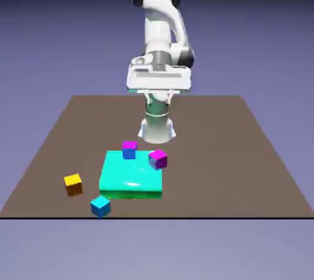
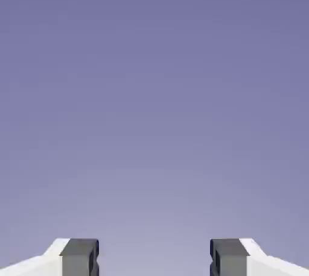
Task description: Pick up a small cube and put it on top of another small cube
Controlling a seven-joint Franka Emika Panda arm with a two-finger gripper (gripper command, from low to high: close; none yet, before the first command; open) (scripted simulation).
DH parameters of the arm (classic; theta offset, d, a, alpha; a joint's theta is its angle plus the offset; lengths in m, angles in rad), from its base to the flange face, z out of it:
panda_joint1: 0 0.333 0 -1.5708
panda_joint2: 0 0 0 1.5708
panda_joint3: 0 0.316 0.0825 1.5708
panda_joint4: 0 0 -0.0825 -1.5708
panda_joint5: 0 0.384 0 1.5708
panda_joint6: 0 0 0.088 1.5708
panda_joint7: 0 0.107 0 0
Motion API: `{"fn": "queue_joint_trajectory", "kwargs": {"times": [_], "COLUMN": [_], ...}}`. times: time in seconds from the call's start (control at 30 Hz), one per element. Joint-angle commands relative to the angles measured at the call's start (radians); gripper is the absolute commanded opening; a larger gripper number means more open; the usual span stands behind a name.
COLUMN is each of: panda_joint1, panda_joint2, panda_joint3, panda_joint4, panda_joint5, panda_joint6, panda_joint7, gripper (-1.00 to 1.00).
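Blue-violet backdrop is being shown behind a brown table (image 1: 257,168) in the exterior view. A teal slab (image 1: 131,177) is being seen near the table's front, with a magenta-topped blue cube (image 1: 129,149) sitting at its far edge and a purple cube (image 1: 158,158) at its far right corner. An orange cube (image 1: 73,182) and a cyan cube (image 1: 100,206) are lying off the slab, toward the view's left. The arm is being held upright behind them.

Hand view: only backdrop is being framed. The gripper (image 2: 154,256) is being held wide apart, nothing between its fingertips (image 2: 79,255).
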Motion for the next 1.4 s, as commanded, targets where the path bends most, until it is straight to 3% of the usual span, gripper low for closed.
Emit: {"fn": "queue_joint_trajectory", "kwargs": {"times": [0.0,0.97,1.03,1.17,1.2,1.37], "panda_joint1": [-0.003,-0.080,-0.081,-0.099,-0.099,-0.091], "panda_joint2": [0.036,1.087,1.107,1.220,1.220,1.081], "panda_joint3": [-0.011,-0.315,-0.321,-0.277,-0.277,-0.353], "panda_joint4": [0.029,0.857,0.873,0.851,0.851,0.849], "panda_joint5": [0.010,0.306,0.312,0.366,0.366,0.302], "panda_joint6": [-0.027,-0.823,-0.838,-0.708,-0.708,-0.846], "panda_joint7": [0.005,0.139,0.141,0.106,0.106,0.106], "gripper": [0.00,0.00,0.00,0.00,-1.00,-1.00]}}
